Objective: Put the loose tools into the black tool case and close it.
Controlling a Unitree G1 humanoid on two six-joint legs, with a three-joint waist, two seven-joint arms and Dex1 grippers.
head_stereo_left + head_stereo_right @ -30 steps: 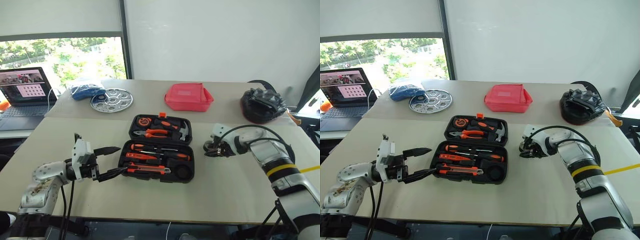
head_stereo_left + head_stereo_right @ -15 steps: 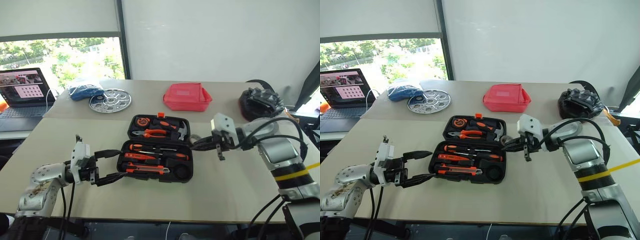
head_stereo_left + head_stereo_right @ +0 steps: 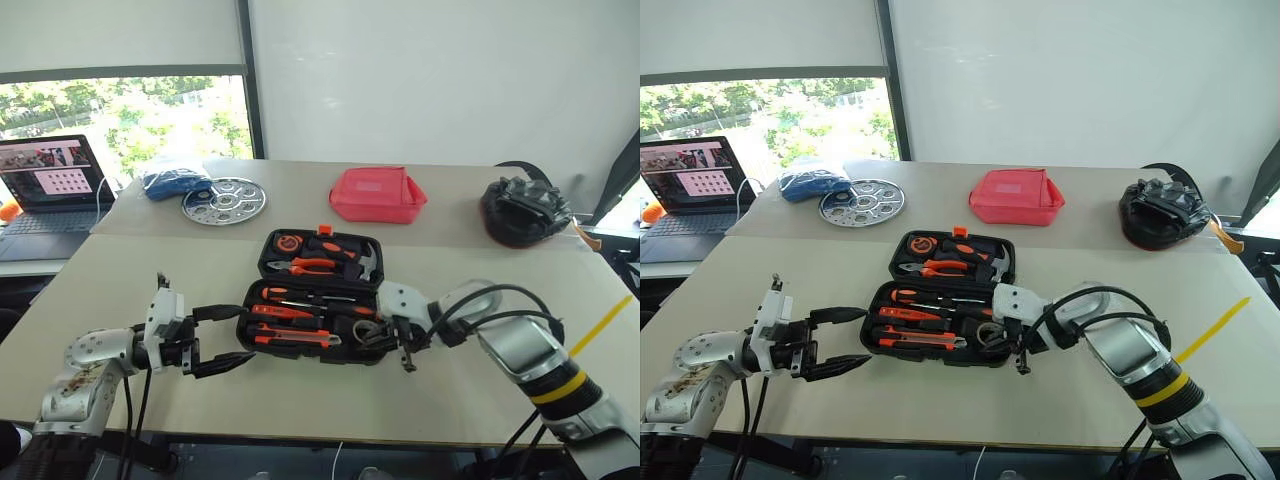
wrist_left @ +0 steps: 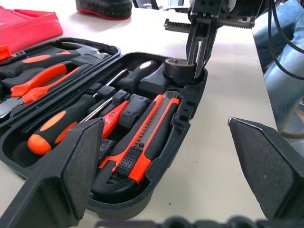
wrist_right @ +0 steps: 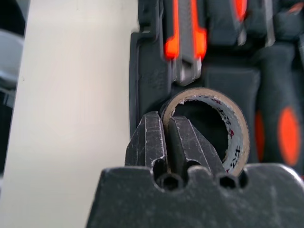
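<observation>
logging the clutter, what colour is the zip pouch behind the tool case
Red; the zip pouch shows best in the left eye view.

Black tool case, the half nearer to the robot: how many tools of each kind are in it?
Large screwdrivers: 2
Slim tester screwdriver: 1
Utility knife: 1
Tape roll: 1
Total: 5

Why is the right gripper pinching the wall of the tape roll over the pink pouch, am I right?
Not over a pouch: the right gripper pinches the tape roll over the near right corner of the black tool case, as the right wrist view shows.
</observation>
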